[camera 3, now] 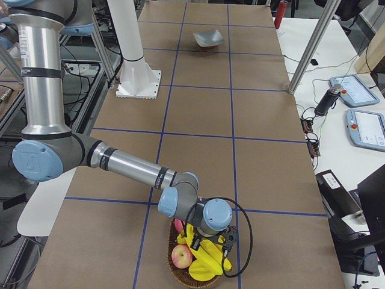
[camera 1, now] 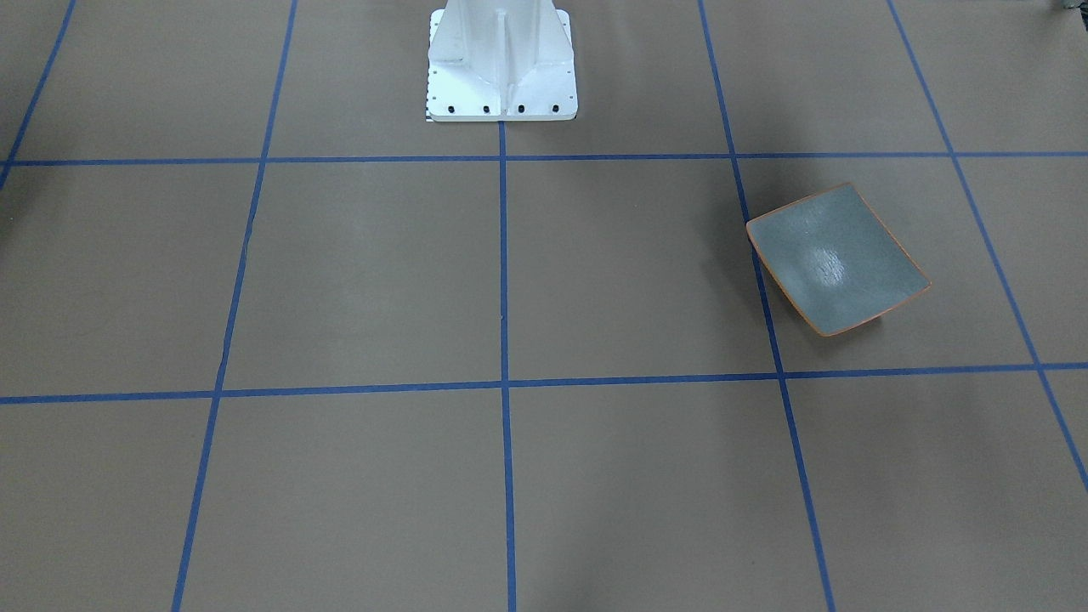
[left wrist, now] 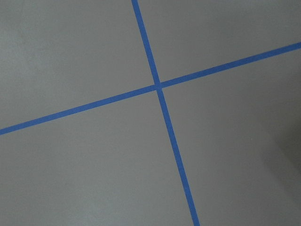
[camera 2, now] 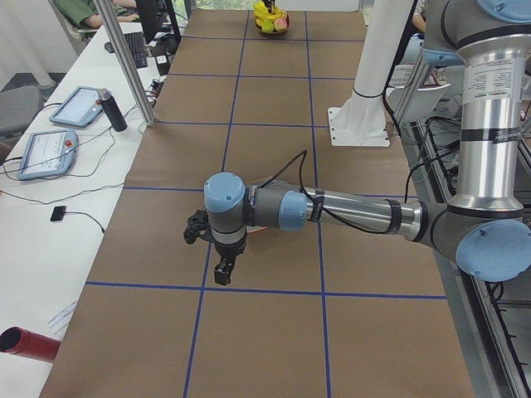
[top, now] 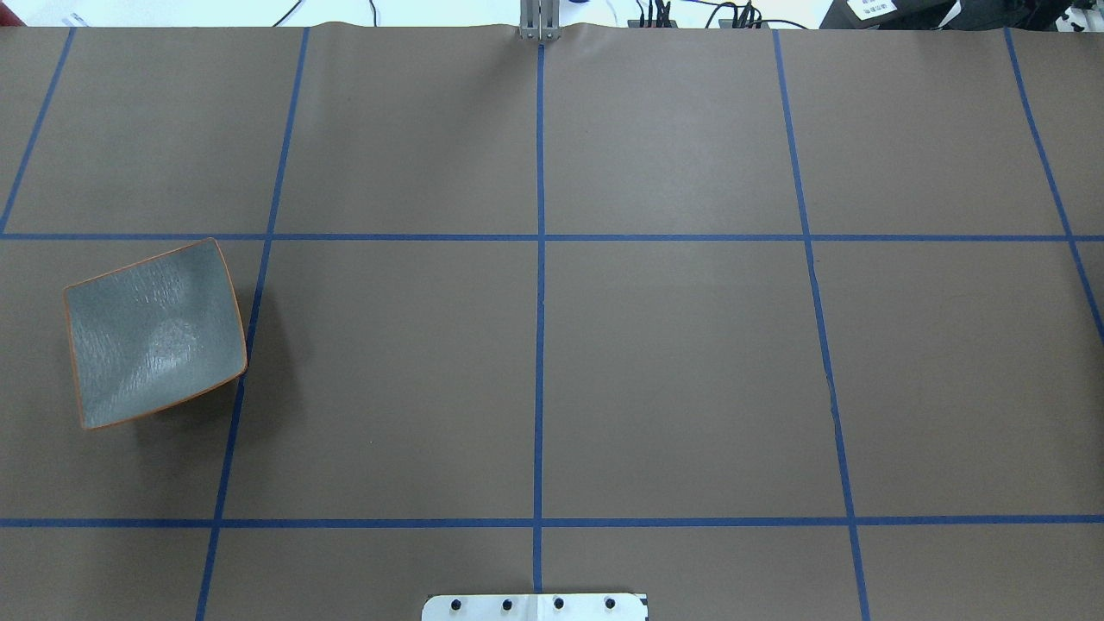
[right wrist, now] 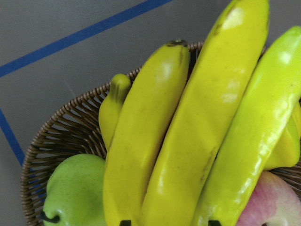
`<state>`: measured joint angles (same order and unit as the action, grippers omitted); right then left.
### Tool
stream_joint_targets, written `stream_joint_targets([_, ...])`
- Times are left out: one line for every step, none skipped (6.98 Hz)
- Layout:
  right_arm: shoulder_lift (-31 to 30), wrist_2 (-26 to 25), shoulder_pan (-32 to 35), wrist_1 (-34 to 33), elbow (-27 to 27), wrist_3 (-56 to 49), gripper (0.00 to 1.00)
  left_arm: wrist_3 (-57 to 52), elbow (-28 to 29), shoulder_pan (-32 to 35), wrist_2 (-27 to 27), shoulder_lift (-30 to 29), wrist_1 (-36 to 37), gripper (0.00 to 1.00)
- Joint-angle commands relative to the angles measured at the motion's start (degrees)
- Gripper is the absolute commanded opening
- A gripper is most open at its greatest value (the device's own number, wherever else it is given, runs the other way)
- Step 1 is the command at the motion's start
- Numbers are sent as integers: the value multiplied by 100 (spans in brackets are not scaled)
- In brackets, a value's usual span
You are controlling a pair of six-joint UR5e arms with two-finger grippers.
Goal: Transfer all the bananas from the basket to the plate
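Several yellow bananas [right wrist: 197, 132] lie in a wicker basket [right wrist: 61, 136] at the table's right end, also in the exterior right view [camera 3: 204, 259]. My right gripper [camera 3: 212, 248] hangs low over them. Its two dark fingertips [right wrist: 124, 222] show at the wrist view's bottom edge, apart, either side of the middle banana. The grey-green plate [top: 155, 332] with an orange rim sits empty near the table's left end [camera 1: 837, 259]. My left gripper [camera 2: 224, 272] hovers over the table near the plate; it is open. Its wrist view shows only tape lines.
A green apple [right wrist: 70, 188] and a pink apple [right wrist: 273, 202] share the basket. The white robot base [camera 1: 501, 64] stands at the table's near middle edge. A side bench with tablets [camera 2: 62, 108] and a metal post [camera 2: 133, 62] runs along the far edge.
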<state>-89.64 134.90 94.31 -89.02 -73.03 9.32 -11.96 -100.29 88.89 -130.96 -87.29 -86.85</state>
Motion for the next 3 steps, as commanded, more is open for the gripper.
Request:
stream_joint_targets([-1,10,0,-2,-10,-1,28,1,27,5,-9,-25,1,100])
stream_joint_targets([-10,27,9,7,-27,-1,13,1,36,-3,0,-34,1,100])
stream_joint_targets([-1,27,9,7,-53,-1,7,1,71,5,0,-42,1,100])
